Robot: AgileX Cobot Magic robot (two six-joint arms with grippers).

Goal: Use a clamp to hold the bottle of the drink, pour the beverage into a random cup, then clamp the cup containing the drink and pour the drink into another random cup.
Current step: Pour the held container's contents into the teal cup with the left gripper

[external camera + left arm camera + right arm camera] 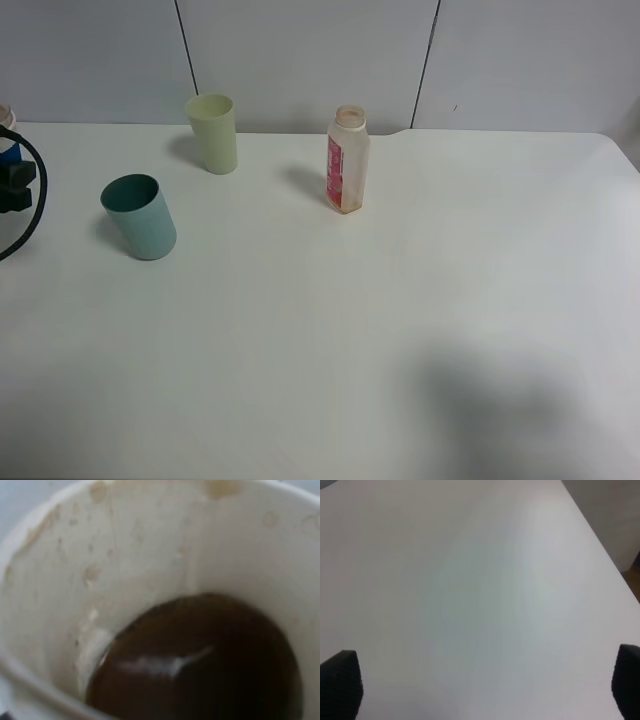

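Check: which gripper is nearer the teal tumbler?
Left. The left gripper, shut on the blue cup, is left of the tumbler in the high view; the right gripper hangs open over bare table, outside that view.

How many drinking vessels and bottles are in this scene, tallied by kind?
Plastic tumblers: 2 (teal tumbler, pale green tumbler)
Paper cups: 1 (blue-sleeved paper cup, at the high view's left edge, holding dark brown liquid)
Bottles: 1 (drink bottle, uncapped, red-pink label)
Total: 4
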